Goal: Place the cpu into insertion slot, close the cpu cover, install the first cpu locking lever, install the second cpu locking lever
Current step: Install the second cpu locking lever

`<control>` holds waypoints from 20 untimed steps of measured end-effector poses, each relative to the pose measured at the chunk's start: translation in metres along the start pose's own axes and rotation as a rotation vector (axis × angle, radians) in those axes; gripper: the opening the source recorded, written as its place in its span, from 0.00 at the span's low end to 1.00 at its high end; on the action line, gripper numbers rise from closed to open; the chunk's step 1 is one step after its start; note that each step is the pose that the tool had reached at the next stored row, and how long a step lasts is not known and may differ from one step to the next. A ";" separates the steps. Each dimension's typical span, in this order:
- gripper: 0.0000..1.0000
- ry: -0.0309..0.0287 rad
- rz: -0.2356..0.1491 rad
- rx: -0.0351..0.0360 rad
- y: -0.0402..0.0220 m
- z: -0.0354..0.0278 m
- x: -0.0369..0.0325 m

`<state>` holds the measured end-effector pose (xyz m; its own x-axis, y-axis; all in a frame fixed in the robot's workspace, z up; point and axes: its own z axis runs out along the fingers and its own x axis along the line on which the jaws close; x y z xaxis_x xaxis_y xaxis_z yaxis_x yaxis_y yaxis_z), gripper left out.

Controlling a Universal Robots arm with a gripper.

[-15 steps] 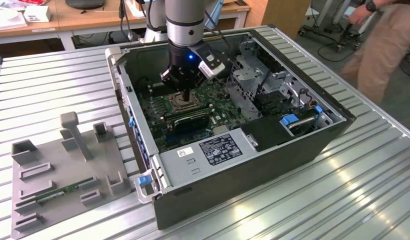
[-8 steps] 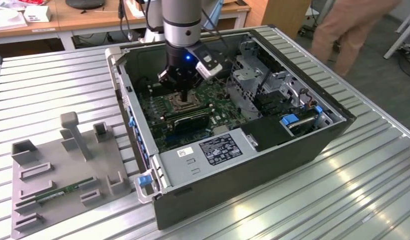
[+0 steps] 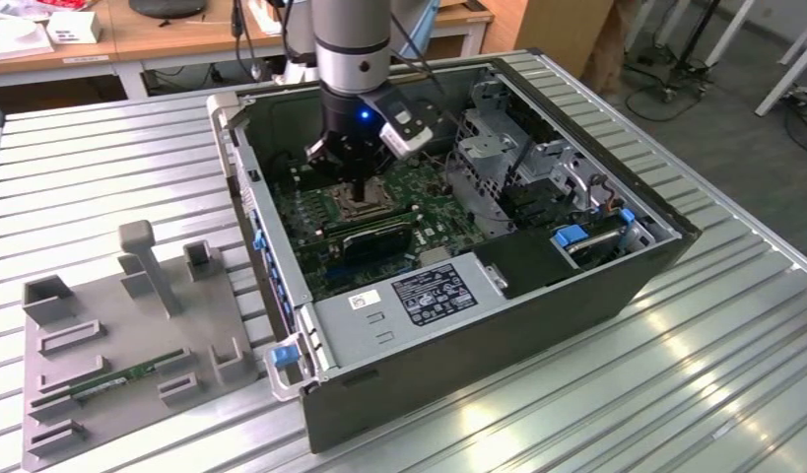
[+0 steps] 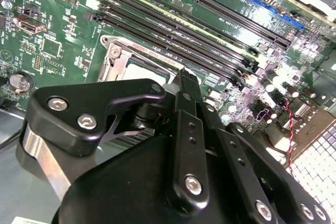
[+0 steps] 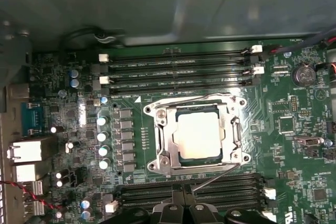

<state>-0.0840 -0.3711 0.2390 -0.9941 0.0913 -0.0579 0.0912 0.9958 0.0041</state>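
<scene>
Black linkage arms of the tool fill the foreground of the second wrist view, and its fingers are drawn together into one narrow tip with nothing visible between them. Just beyond that tip lies the cpu, its pale metal face up, seated flat in the insertion slot on the green motherboard. Over it the cpu cover lies flat, a silvery frame whose cut-out centre exposes the chip. One thin cpu locking lever runs slantwise from the socket's corner toward the tool, raised clear of its catch as far as can be judged. Black memory slots flank the socket on two sides. In the exterior view the tool points straight down from the arm into the open computer case, directly above the socket. That case lies on its side on a ribbed metal desk; toward the exterior view's left a grey fixture tray carries a green memory stick.
</scene>
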 end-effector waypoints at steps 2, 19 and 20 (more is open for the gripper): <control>0.11 0.0000 0.000 0.0000 -0.0001 0.0001 0.0013; 0.11 0.0000 0.000 0.0002 -0.0005 0.0043 0.0056; 0.11 0.0000 0.000 0.0001 -0.0005 0.0052 0.0057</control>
<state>-0.0894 -0.3711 0.2335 -0.9941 0.0912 -0.0579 0.0911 0.9958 0.0040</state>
